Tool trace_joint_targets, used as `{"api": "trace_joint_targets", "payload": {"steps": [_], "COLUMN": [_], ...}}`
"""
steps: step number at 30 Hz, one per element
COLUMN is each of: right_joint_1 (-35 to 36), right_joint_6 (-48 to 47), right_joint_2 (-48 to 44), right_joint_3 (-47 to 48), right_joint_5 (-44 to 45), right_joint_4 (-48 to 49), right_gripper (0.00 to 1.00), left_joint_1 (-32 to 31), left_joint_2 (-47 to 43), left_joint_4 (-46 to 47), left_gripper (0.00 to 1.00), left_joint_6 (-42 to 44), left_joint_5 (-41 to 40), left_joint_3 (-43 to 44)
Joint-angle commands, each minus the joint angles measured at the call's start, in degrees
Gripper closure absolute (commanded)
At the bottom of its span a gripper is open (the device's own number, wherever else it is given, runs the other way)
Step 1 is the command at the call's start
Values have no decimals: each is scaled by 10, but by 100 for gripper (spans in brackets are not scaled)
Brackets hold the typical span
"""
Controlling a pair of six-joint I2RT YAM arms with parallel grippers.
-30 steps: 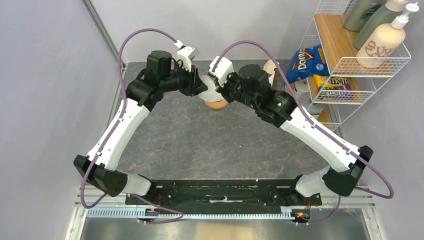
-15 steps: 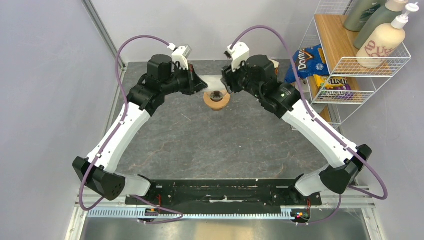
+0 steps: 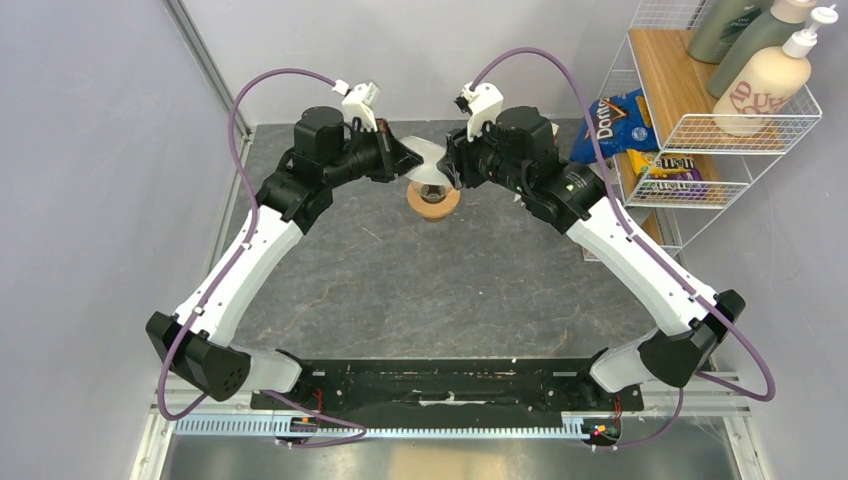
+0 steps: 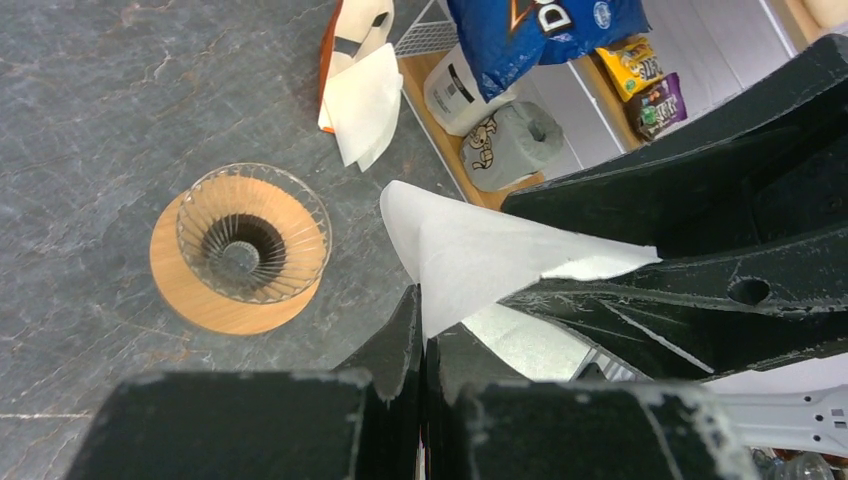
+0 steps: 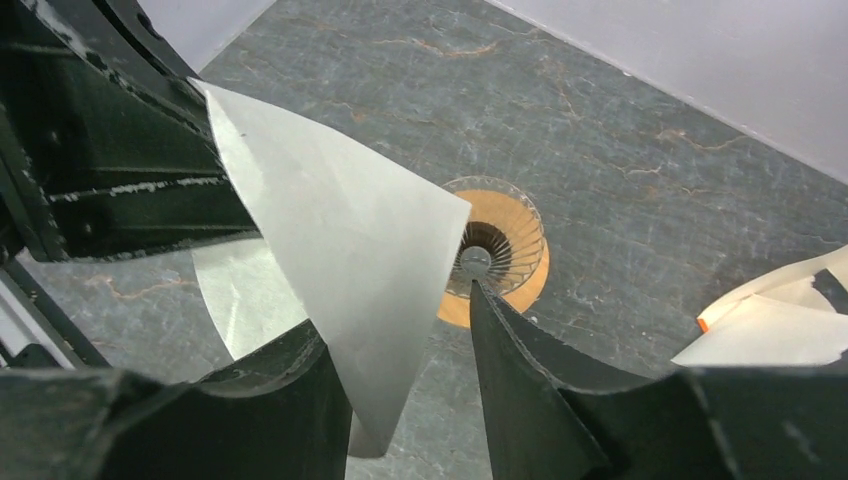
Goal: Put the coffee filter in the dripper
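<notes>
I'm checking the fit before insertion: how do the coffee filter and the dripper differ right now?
The coffee filter is opaque white paper; the dripper is clear ribbed glass on a wooden collar. The filter is held in the air, pinched by the left end effector; the dripper stands on the table, mouth up and empty. Both taper like cones.

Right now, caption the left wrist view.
Left fingers pinch the coffee filter aloft, not yet in the empty dripper.

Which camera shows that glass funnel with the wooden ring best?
The left wrist view: the dripper sits whole and unobstructed. In the right wrist view the coffee filter hides part; from the top it is tiny.
</notes>
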Motion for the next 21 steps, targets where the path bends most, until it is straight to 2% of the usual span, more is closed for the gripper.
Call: {"api": "trace_joint_targets", "payload": {"steps": [1,5,10,13,21], "right_joint_1": [1,0,1,1,1], "right_joint_6": [22,23,23,24,13], "right_joint_2": [12,23,21,23,12], "right_joint_3": [37,51,51,53,46], "right_joint_5": [-17,-8,7,6,15], "right_joint_4": [2,-2,-1,-3,10], "right_gripper": [54,71,85,98,100], "left_joint_1": [-14,-21,-34,-46,-52], "left_joint_2": [-15,-17,-19,-23,-26], "left_joint_4": [43,47,49,49,43], "left_gripper": [98,98,98,98,98], "left_joint_6": [-16,-17,-4,10,34], "left_joint_5": [-4,-15,-34,-55,-88], "left_joint_3": [-7,-8,-9,-10,-16]}}
